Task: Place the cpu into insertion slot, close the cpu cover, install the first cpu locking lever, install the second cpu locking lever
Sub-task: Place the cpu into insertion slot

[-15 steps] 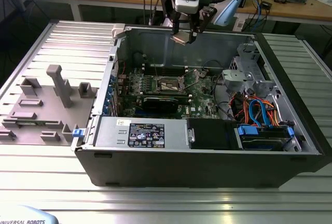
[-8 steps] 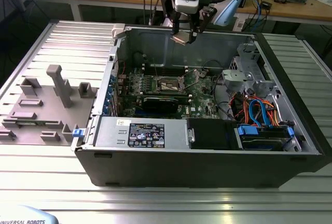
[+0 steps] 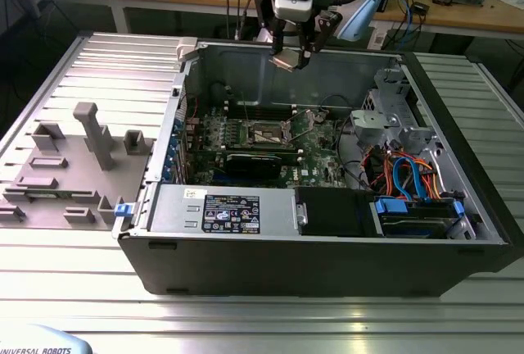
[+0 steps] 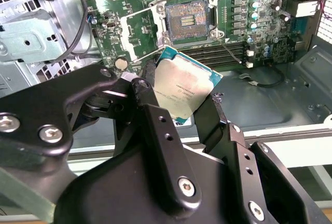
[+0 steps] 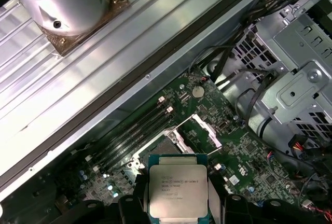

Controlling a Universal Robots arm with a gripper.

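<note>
cpu [image 3: 290, 61] and claw [image 3: 291, 57] hang in open air over the inside of the computer case [image 3: 327, 264]. The case has no panel on top, so the bay below the claw is open from wall to wall. On the exterior view's left, outside the case and well apart from the claw, a grey fixture plate [image 3: 74, 165] lies on the ribbed table [image 3: 246, 321]. The case's left wall stands between that plate and the board. The claw is clamped narrow on the chip: its black fingers [image 4: 148, 97] press two opposite edges, and the silver top faces outward in both wire-free wrist views, [image 4: 181, 86] and [image 5: 178, 190]. Below the claw, on the green board, the insertion slot [image 3: 268, 134] lies bare, its dark contact field uncovered [image 4: 187, 19]. The cpu is well apart from it and high above it. A bank of long black memory slots [image 4: 207, 53] runs just beside the socket, on the side under the chip. The cpu cover [image 4: 136, 31] stands flipped up from one edge of the socket [image 5: 205, 130], with thin lever wires sticking up around it. Nearer the exterior camera than the socket lies a black card [image 3: 254, 164]. On the exterior view's right, a perforated metal drive cage [image 3: 393, 116] rises higher than the board, with orange and blue cables [image 3: 409, 174] bundled beside it.
</note>
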